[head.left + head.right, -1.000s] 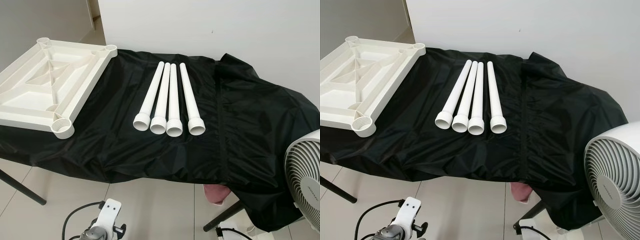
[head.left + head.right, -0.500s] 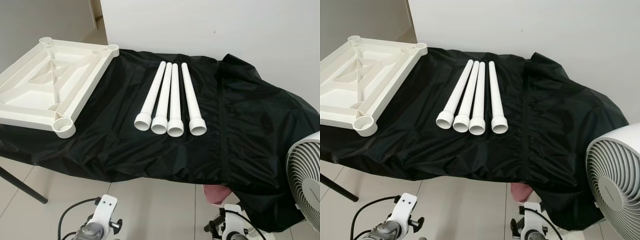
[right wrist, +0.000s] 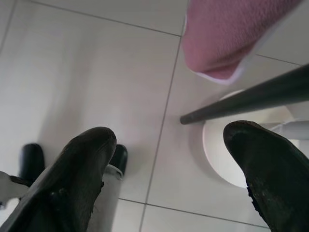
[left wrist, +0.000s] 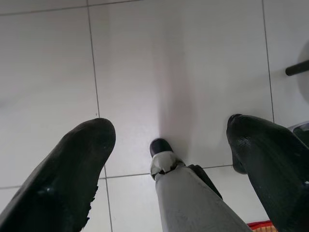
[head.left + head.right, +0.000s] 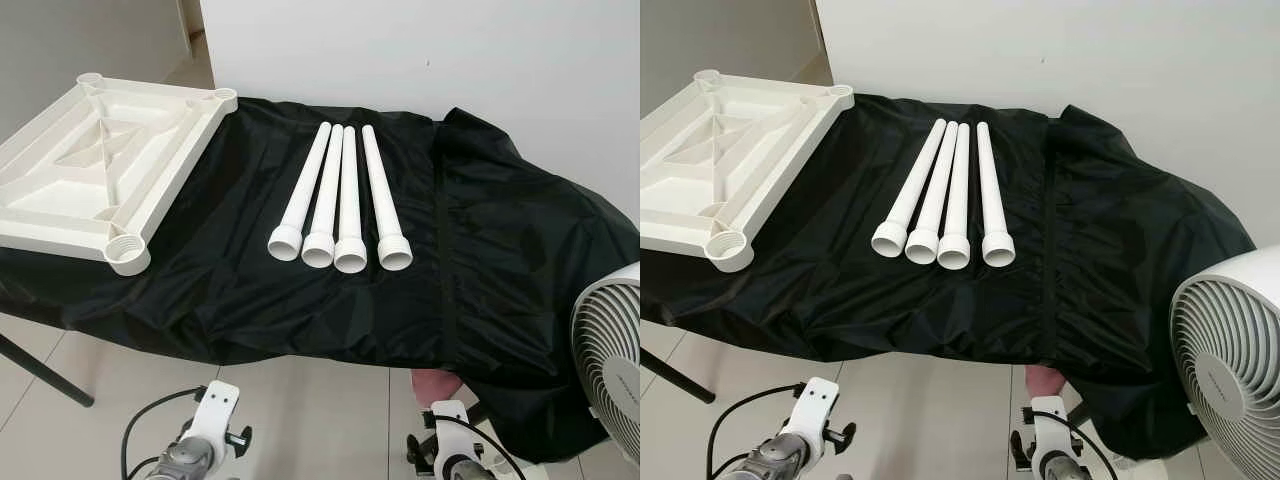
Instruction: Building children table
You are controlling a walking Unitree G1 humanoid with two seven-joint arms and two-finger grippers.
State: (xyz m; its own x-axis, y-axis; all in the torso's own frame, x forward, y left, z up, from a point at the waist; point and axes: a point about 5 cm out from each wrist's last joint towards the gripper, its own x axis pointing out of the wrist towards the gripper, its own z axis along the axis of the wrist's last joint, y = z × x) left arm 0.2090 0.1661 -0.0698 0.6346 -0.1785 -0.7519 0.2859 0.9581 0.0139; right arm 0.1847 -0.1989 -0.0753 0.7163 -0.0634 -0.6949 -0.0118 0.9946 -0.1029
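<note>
0 progress on the actual build so far, as far as I can tell. Biggest thing here is the black cloth (image 5: 500,260) draped over a work surface, hanging off the near edge. On its left end sits the white tabletop (image 5: 100,170), flipped underside up so the ribs and the round corner sockets face the ceiling. Just right of it, well apart from it, 4 white legs (image 5: 340,200) lie side by side in a neat row, wide collar ends pointing toward the robot. None is screwed into a socket, so all 4 legs are left to fit, then the flip.

A white fan (image 5: 612,370) stands at the right edge, and a pink cloth (image 3: 227,38) pokes out under the drape.

Both arms hang low below the near edge. The left gripper (image 4: 169,145) points at the floor tiles, fingers spread wide, holding nothing. The right gripper (image 3: 169,159) is the same deal: wide apart, nothing held, aimed at the floor near a dark stand leg (image 3: 241,101).
</note>
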